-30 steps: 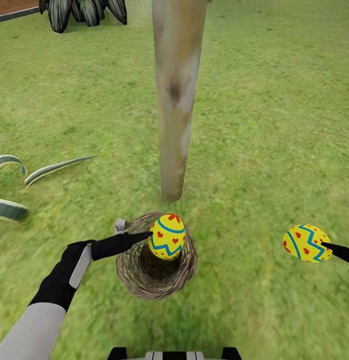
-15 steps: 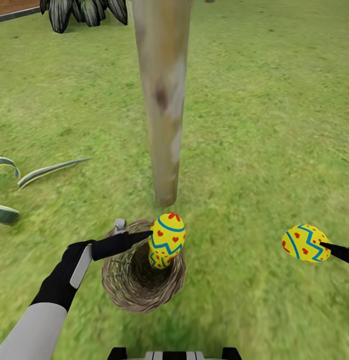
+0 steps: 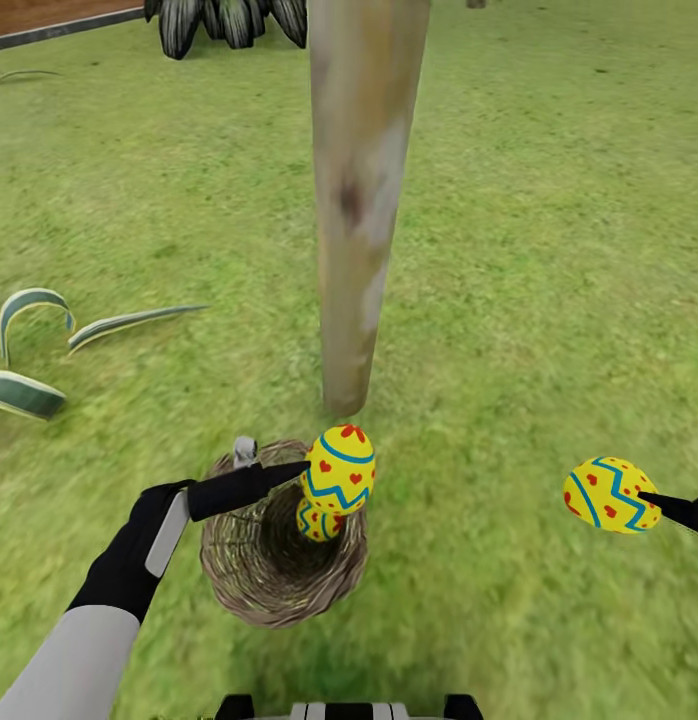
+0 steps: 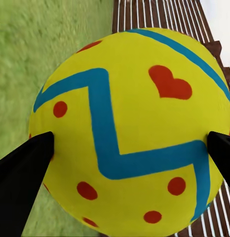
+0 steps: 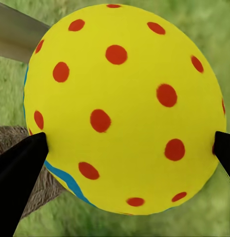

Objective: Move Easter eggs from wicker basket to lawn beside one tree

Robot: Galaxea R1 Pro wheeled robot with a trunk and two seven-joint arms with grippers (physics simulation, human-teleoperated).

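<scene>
Left pincer (image 3: 311,478): clamped on an egg (image 3: 338,470), both tips pressed to its sides in the wrist view, the egg's long axis roughly upright; it hangs above the far rim of the basket (image 3: 251,590). Right pincer (image 3: 657,497): clamped on a second egg (image 3: 611,494), long axis lying crosswise, held above open lawn (image 3: 549,300) well clear of the basket. Third egg (image 3: 315,522): in the basket, just beneath the left pincer's load, partly hidden by it. Tree trunk (image 3: 361,200): upright, its foot on the grass just beyond the left pincer and the basket, ahead and well to the inner side of the right pincer. Judgement: the left arm is the nearer to the trunk foot; its egg needs only a short carry forward and down to bare grass beside the trunk, while the right arm must swing inward across the lawn.
</scene>
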